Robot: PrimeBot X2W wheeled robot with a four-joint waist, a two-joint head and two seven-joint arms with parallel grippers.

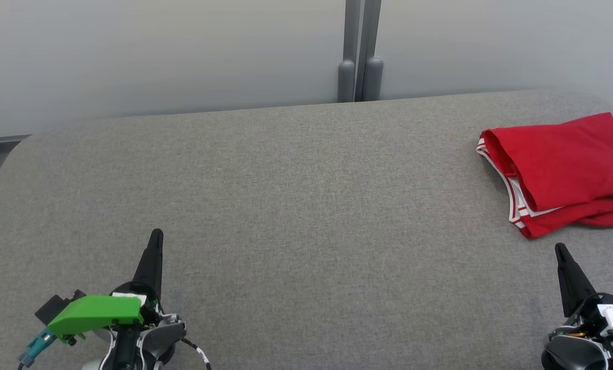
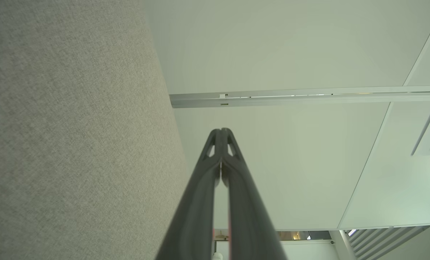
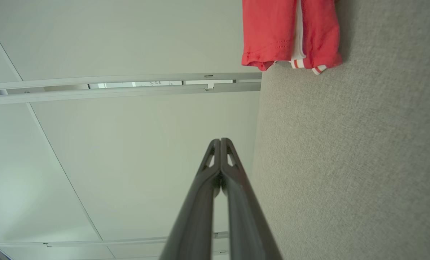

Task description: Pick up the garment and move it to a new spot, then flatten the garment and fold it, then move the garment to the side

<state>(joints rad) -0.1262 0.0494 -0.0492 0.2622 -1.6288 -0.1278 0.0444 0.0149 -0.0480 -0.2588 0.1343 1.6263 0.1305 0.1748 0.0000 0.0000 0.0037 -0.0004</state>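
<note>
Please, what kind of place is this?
Probably a lab or office test bay, not a home: a grey fabric-covered table, plain pale partition panels behind it, and a single red garment on it.

**My count from the desk**

I count one red garment point(image 1: 563, 169), one grey padded surface point(image 1: 306, 205) and two grippers — left gripper point(image 1: 156, 235), right gripper point(image 1: 560, 248). I also see one green cover point(image 1: 98, 312) and two grey posts point(image 1: 346, 79) behind.
</note>
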